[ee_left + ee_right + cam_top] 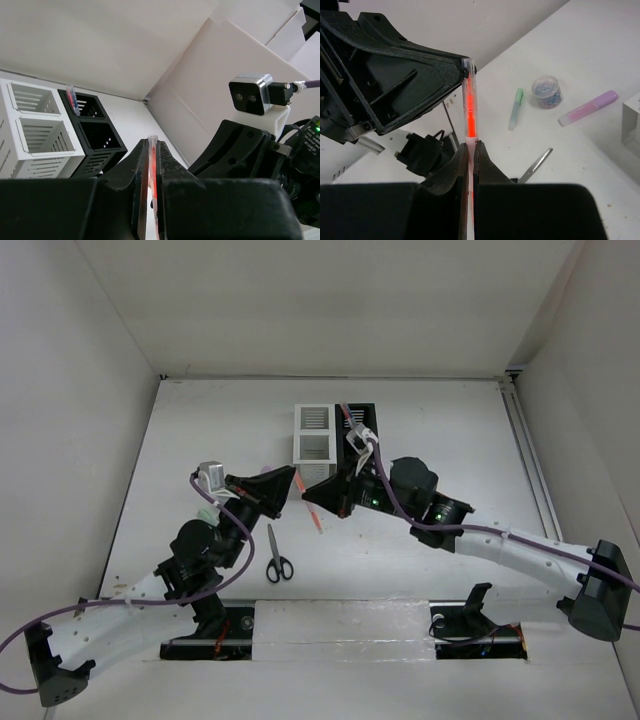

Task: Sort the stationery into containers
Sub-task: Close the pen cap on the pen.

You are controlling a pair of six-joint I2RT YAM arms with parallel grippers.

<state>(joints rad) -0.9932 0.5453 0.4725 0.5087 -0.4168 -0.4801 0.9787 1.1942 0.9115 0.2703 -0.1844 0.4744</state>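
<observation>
While pinched by left end effector and right end effector, red pen.

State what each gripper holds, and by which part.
Both hold one red pen: left gripper pinches near its clear end, right gripper clamps the barrel further along.

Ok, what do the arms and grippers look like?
The left arm and right arm: white links with small holes, black joints, purple cable on each. The left gripper and right gripper: black, wedge-shaped. Silver camera box on each wrist; green light on the right arm.
</observation>
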